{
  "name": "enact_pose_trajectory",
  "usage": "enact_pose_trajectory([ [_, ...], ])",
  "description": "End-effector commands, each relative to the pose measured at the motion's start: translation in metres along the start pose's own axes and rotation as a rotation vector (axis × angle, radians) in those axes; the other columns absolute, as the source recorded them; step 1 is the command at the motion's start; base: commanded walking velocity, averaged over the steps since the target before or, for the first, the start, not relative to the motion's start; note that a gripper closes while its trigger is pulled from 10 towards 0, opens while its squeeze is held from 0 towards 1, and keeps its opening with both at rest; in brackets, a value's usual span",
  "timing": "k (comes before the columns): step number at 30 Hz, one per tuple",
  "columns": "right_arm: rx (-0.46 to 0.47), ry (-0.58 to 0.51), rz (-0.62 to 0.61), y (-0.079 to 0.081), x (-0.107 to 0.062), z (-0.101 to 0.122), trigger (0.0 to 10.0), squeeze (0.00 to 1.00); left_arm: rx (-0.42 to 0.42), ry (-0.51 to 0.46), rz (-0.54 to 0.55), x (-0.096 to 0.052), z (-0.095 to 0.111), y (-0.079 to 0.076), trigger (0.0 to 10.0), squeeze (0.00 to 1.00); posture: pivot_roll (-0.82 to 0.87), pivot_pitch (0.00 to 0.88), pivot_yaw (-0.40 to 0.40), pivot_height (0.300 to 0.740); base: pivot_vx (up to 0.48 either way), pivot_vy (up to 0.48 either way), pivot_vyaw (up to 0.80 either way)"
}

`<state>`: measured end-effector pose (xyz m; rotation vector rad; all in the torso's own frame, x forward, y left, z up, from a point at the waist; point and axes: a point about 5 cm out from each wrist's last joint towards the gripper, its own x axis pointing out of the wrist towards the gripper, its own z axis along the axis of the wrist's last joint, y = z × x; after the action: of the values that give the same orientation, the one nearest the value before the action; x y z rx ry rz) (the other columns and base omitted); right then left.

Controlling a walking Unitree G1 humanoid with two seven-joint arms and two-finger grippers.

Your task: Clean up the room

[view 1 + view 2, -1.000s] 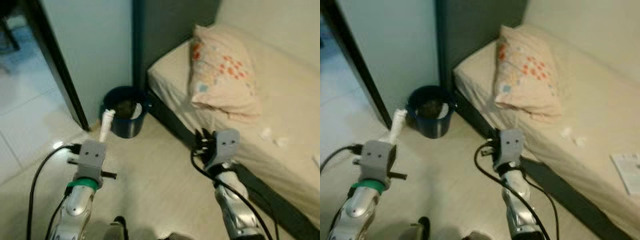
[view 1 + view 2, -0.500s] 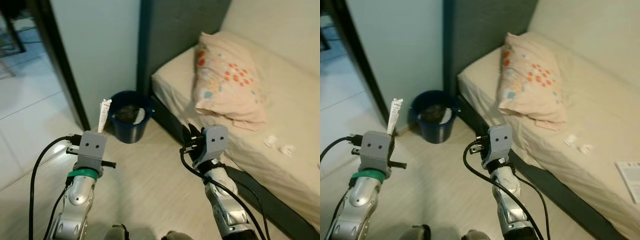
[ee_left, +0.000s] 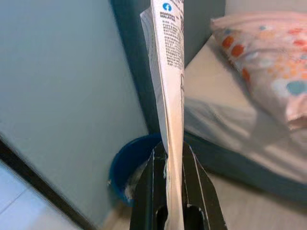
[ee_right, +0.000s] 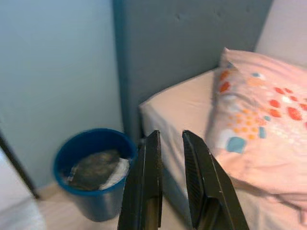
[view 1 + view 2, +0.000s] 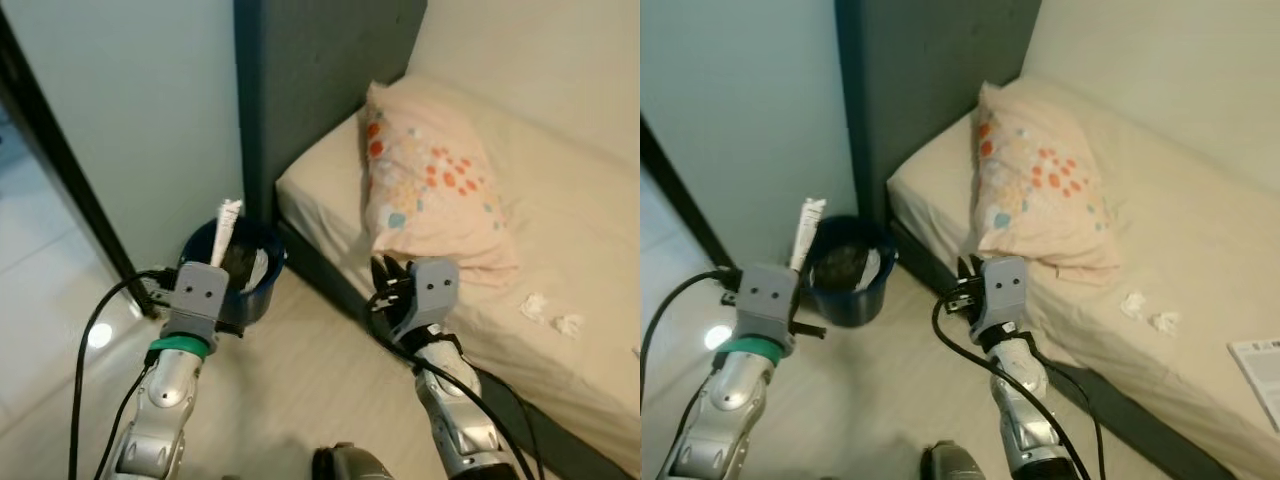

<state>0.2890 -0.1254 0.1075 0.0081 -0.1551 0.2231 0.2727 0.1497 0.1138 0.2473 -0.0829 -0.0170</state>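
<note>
**One wrapper poised at the bin's edge**

One flat white printed wrapper [image 3: 169,72] is pinched low down by the left gripper [image 3: 169,158], fingers clamped tight on its bottom end. It stands nearly upright, long axis vertical, free end pointing up, right in front of the blue bin [image 5: 845,275] by the bed [image 5: 560,230]. The risk, as I read it: the tall strip tips wide on release and lands on the floor beside the rim instead of inside, since the bin already looks partly full of rubbish. The right gripper [image 4: 165,158] hangs empty near the mattress edge, fingers a narrow gap apart. Crumpled tissues [image 5: 550,312] wait on the sheet to the right of the pillow [image 5: 435,185].
</note>
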Motion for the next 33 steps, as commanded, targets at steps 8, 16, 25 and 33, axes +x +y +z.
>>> enact_pose_trajectory([
  [8,0.011,0.017,0.001,0.002,-0.004,-0.006,10.0,0.01,0.021,0.036,0.001,-0.005,-0.011,0.002,10.0,0.0,-0.03,0.067,-0.049,0.708,0.48,0.0,0.0],
  [16,0.018,0.038,0.003,0.002,-0.006,-0.011,10.0,0.01,0.076,0.038,-0.01,-0.008,-0.017,0.002,10.0,0.0,-0.02,0.072,-0.043,0.708,0.48,0.0,0.0],
  [25,0.009,0.033,0.015,0.003,0.009,-0.013,10.0,0.01,0.122,0.018,-0.059,-0.004,-0.013,0.003,10.0,0.0,-0.01,0.081,0.004,0.708,0.48,0.0,0.0],
  [33,0.014,0.038,0.016,0.005,0.01,-0.015,10.0,0.01,0.111,0.038,-0.191,-0.002,-0.016,-0.015,10.0,0.0,0.0,0.08,0.005,0.708,0.3,0.0,0.0],
])
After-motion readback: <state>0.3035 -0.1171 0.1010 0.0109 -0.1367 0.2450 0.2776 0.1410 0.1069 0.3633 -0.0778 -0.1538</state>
